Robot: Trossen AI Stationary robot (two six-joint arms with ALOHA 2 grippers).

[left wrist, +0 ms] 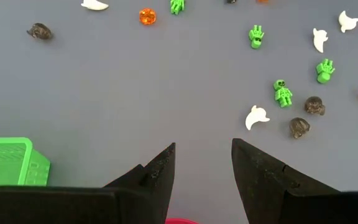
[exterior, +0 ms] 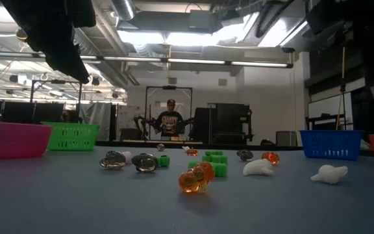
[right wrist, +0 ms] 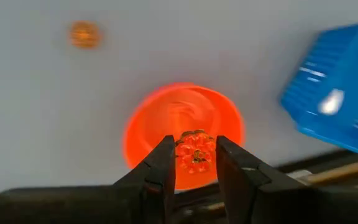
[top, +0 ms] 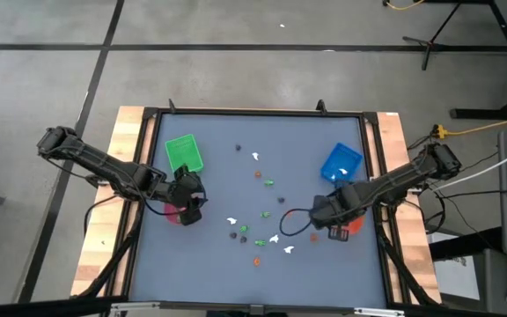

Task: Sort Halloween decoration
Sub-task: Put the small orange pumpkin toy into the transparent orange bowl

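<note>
Several tiny white, orange, green and dark figures (top: pixel 267 214) lie scattered on the grey table between my arms; they also show in the left wrist view (left wrist: pixel 283 93) and the low view (exterior: pixel 197 179). My right gripper (right wrist: pixel 194 163) is above the orange bowl (right wrist: pixel 182 127), shut on an orange pumpkin figure. My left gripper (left wrist: pixel 204 155) is open and holds nothing. It hovers over the pink bowl (top: pixel 176 214), next to the green tray (left wrist: pixel 5 163). The blue tray (right wrist: pixel 340 102) holds a white figure (right wrist: pixel 331 102). My right gripper pinches the orange pumpkin figure (right wrist: pixel 195 150) between its two fingertips, one on each side of it. The fingers point down from above. The figure is lifted clear, right over the orange bowl's opening.
The green tray (top: pixel 183 152) sits far left and the blue tray (top: pixel 341 163) far right. The pink bowl (exterior: pixel 12 140) and orange bowl (top: pixel 352 227) are at the near sides. One orange figure (right wrist: pixel 84 34) lies beside the orange bowl. A person (exterior: pixel 169 120) stands far behind the table.
</note>
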